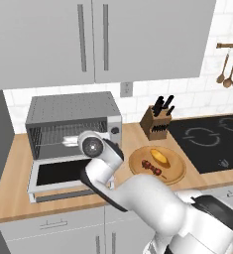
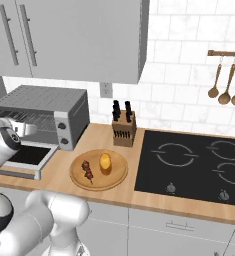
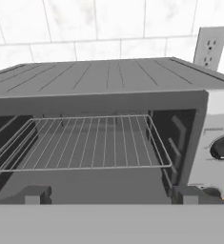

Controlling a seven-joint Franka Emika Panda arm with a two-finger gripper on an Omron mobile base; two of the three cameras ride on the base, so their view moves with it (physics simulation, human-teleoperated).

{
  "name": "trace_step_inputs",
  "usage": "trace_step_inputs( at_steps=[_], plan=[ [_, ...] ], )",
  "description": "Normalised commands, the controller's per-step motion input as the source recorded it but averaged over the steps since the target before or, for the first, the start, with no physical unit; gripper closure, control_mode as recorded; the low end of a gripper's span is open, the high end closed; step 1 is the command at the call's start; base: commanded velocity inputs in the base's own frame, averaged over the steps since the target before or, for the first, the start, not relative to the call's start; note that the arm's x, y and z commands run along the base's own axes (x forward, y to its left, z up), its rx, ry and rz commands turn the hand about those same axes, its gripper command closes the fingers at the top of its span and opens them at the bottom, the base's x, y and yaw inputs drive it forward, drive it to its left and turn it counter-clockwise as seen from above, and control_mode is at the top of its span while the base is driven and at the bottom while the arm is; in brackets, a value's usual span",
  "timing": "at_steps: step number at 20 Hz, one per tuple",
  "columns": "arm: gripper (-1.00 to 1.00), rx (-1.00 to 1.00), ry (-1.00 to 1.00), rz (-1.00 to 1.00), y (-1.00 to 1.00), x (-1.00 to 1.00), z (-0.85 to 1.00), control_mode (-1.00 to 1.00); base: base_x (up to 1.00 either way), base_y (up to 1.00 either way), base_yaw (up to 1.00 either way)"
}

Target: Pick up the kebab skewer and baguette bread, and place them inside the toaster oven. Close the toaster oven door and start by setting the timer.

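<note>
The toaster oven (image 1: 73, 124) is shown at left centre of the left base view, with its door (image 1: 58, 174) folded down flat onto the wooden counter (image 1: 9, 191). In the hand view the wire rack (image 3: 85, 142) is seen bare inside the cavity, with a dark knob (image 3: 222, 148) at right. The gripper (image 3: 108, 199) is held before the oven mouth, its jaws spread fully and nothing between them. The kebab skewer (image 2: 87, 171) and the baguette bread (image 2: 105, 161) lie side by side, apart, on a round wooden plate (image 2: 116, 180) at lower centre of the right base view. A knife block (image 2: 124, 128) stands behind the plate, beside the black cooktop (image 2: 194, 165).
</note>
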Motion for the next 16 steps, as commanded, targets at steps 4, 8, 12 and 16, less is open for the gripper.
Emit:
trace_step_inputs(
  at_steps=[4, 8, 12, 16],
  plan=[
    [-1.0, 0.0, 0.0, 0.0, 0.11, 0.34, -0.16, -1.0, 0.0, 0.0, 0.0],
    [-1.0, 0.0, 0.0, 0.0, 0.01, 0.49, -0.02, -1.0, 0.0, 0.0, 0.0],
    [-1.0, 0.0, 0.02, 0.0, 0.0, 0.43, -0.02, -1.0, 0.0, 0.0, 0.0],
    [-1.0, 0.01, 0.08, 0.0, 0.0, 0.31, -0.01, -1.0, 0.0, 0.0, 0.0]
  ],
)
